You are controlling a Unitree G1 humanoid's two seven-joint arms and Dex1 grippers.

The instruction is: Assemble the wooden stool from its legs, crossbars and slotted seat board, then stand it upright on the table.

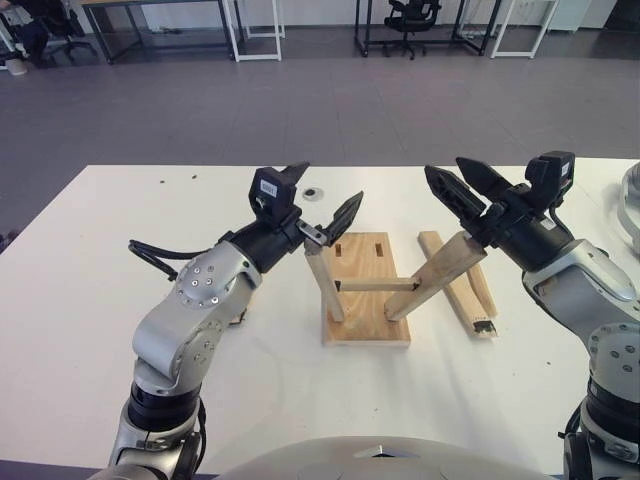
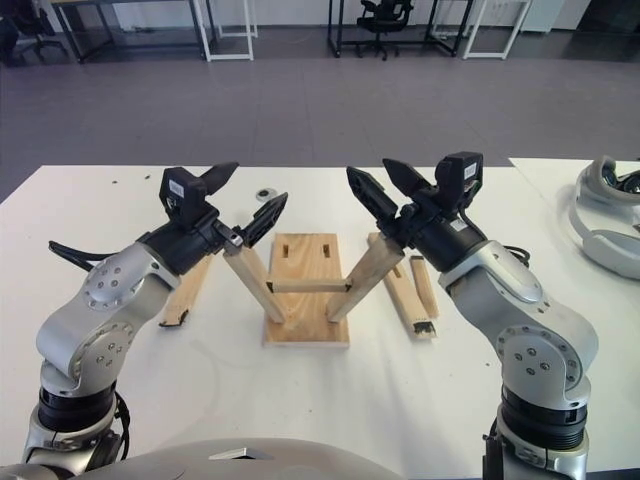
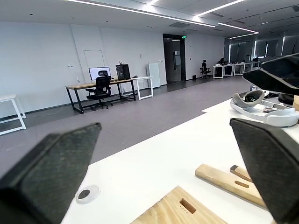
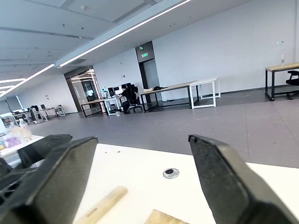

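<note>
- Black left hand [image 1: 332, 182]: fingers spread wide, nothing betw. them. It hovers just above the top end of the left leg [image 1: 328, 287]; can't tell if the lower finger touches the wood.
- Right hand [image 1: 444, 166]: also released, fingers apart & empty, pointing up and away. The top of the right leg [image 1: 432, 282] sits just under the hand's body; contact unclear.
- Both legs + the crossbar [image 1: 378, 285] joining them make one frame, splayed in a V, feet down on the seat board [image 1: 368, 330]. My read: the frame stands by itself, its feet at the near slots, while both open hands move. Can't tell if the feet are seated.
- Seat board lies flat mid-bench [image 1: 100, 260], betw. the arms, so either arm reaches it. Its two far slots show open, prob. left for the other frame.
- Second leg set [image 1: 468, 298] lies flat just right of the board, near the right arm. Another wood piece [image 2: 183, 292] lies on the bench under the left arm.
- Farther out: small round disc [image 1: 316, 192] behind the board, headset [image 2: 605, 225] at the bench's right edge. Neither is in the way.
- Stage, as I judge it: early-to-mid. Stool not built, not upright.
</note>
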